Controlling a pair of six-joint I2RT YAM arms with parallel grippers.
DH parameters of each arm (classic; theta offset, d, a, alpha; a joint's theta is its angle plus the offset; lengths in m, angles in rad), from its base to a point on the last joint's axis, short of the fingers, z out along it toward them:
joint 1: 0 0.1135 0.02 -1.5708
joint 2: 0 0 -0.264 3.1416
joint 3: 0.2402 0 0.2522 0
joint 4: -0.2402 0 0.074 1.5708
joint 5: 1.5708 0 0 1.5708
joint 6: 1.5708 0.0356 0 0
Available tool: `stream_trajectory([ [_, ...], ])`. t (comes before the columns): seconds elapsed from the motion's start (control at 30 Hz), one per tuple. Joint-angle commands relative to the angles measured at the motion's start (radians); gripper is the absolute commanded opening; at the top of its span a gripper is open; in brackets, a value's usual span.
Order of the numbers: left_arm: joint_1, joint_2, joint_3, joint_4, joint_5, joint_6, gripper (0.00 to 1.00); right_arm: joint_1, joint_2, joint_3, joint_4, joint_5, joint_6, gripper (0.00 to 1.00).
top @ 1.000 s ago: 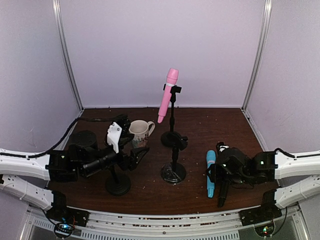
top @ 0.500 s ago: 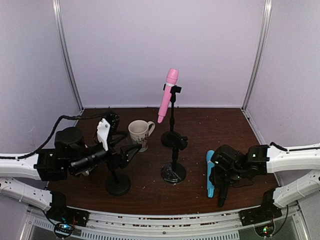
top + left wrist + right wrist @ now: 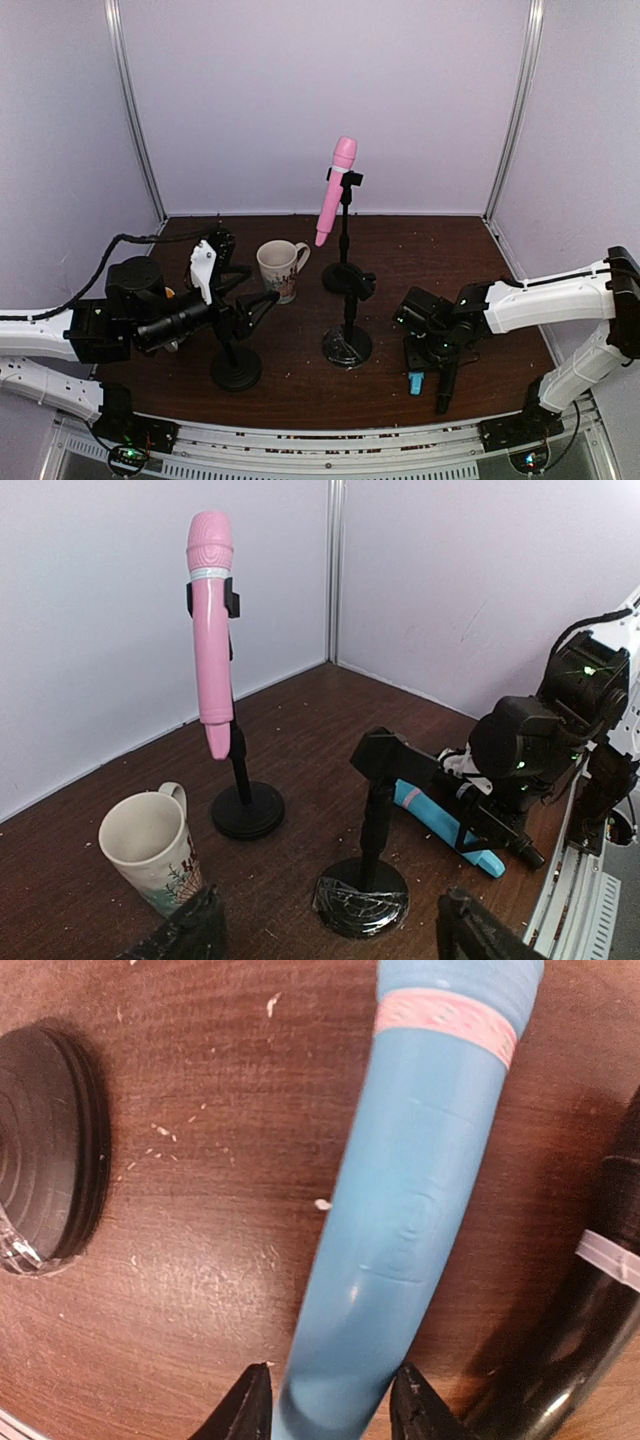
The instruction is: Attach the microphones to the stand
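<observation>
There are three mics, three stands and one mug on the table. Nearest, on the right, two mics lie flat side by side: the blue mic and the black mic, which lies just to its right. The right gripper stands low over the blue mic, with one finger on each side of the body and close against it. I cannot tell if it already pinches.

On the left, the left gripper hovers over the left stand with its fingers spread wide and nothing between them. The middle stand has an empty clip. Further back stands the mug, and beside it the far stand. The pink mic is tilted in its clip, head up.
</observation>
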Motion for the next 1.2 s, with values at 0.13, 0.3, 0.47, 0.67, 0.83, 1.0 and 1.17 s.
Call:
stream_trajectory([
  [0.13,0.003,-0.018,0.002,0.018,0.006,-0.009,0.73,-0.008,0.117,0.047,0.025,-0.060,0.014,0.38],
  [0.3,0.003,-0.032,0.005,0.004,-0.005,-0.017,0.73,-0.005,0.033,0.074,0.028,0.003,0.057,0.17],
  [0.47,0.003,-0.034,0.010,0.006,-0.009,-0.008,0.74,-0.003,-0.129,0.201,-0.092,0.163,0.066,0.07],
  [0.67,0.003,0.021,0.080,0.000,0.018,0.026,0.74,0.002,-0.370,0.175,0.113,0.156,-0.027,0.00],
  [0.83,0.003,0.089,0.182,-0.004,0.067,0.045,0.76,0.017,-0.535,0.057,0.377,0.096,-0.193,0.00],
  [1.0,0.003,0.191,0.290,0.019,0.165,0.049,0.78,0.027,-0.604,-0.037,0.641,-0.135,-0.377,0.00],
  [1.17,0.003,0.289,0.367,0.110,0.274,0.047,0.79,0.051,-0.561,-0.034,0.777,-0.346,-0.464,0.00],
])
